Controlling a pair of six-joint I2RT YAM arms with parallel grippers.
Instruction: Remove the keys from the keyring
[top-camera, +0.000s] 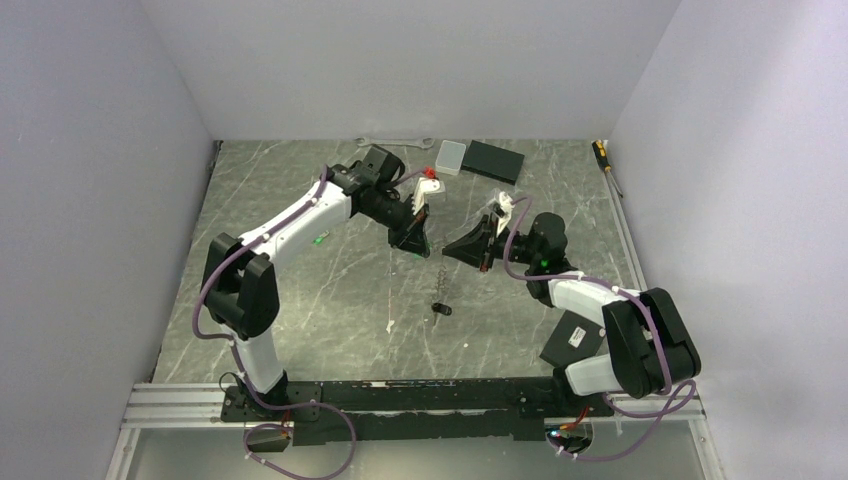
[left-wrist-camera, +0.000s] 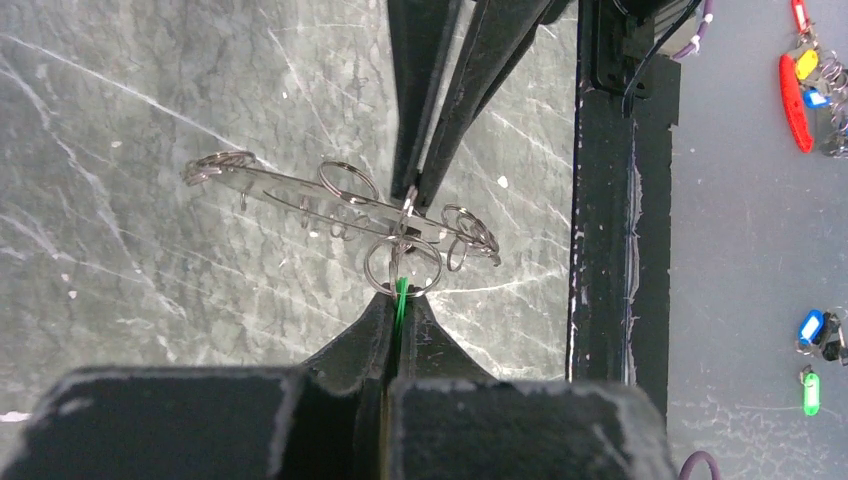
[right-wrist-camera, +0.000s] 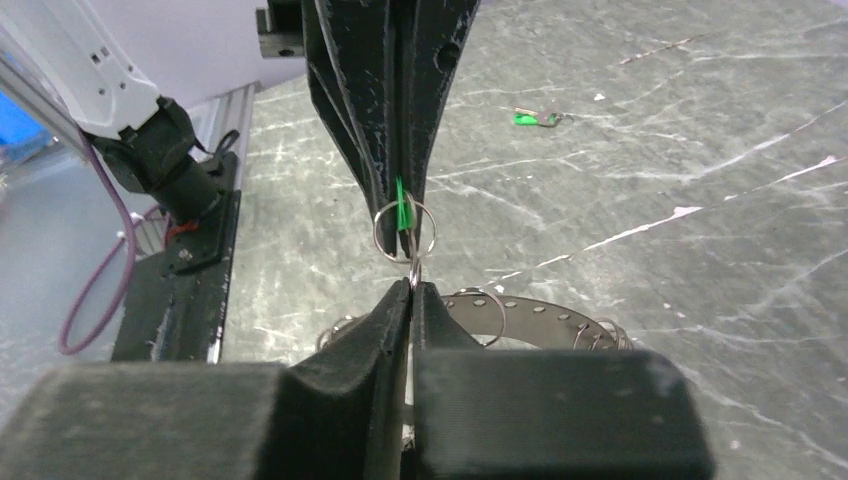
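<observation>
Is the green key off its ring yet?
No, on. The green key, pinched in the left gripper, pokes through the ring; the right gripper pinches the small link next to it.

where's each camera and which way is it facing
Top external: above and behind the robot, looking down on the table; left arm and right arm show.
Left wrist: on the left arm, looking down past the left pincer, shut on a green key.
Right wrist: looking along the right pincer, shut on the keyring.
Wrist views share that key.
</observation>
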